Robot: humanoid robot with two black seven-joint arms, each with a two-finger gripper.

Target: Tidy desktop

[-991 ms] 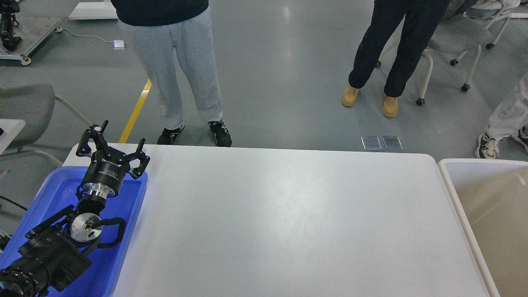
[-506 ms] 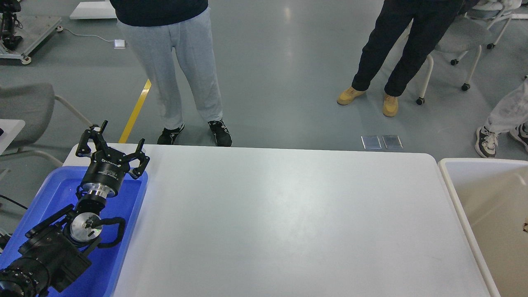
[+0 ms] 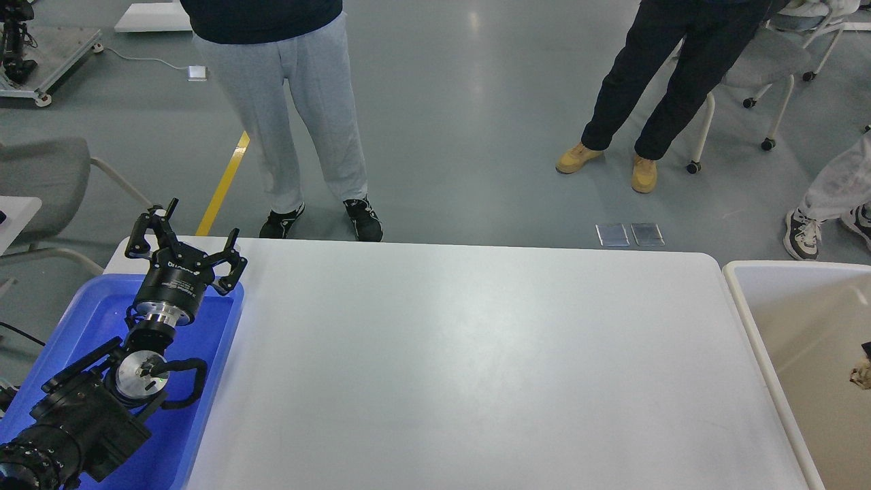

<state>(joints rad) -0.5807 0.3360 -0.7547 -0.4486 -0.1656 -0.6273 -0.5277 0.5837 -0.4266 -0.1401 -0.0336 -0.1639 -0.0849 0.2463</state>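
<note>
The desktop (image 3: 476, 354) is a large white tabletop with rounded corners, and nothing lies on its visible surface. My left gripper (image 3: 199, 228) is open and empty, held above the far end of the blue tray (image 3: 95, 320) at the table's left edge, with its fingers pointing away from me. At the right edge of the view a small dark part (image 3: 865, 350) with a pale crumpled scrap (image 3: 859, 374) under it shows over the beige-white bin (image 3: 742, 289). It may be my right gripper, but too little shows to tell.
The blue tray lies along the left side and the bin along the right side of the table. A person in grey trousers (image 3: 299, 122) stands at the far table edge. Another person (image 3: 633, 102), chairs (image 3: 755, 68) and a yellow floor line (image 3: 224, 184) are behind.
The dark part and pale scrap have come further into view at the right edge over the bin. My left arm has not moved. The person in dark trousers shifted one foot.
</note>
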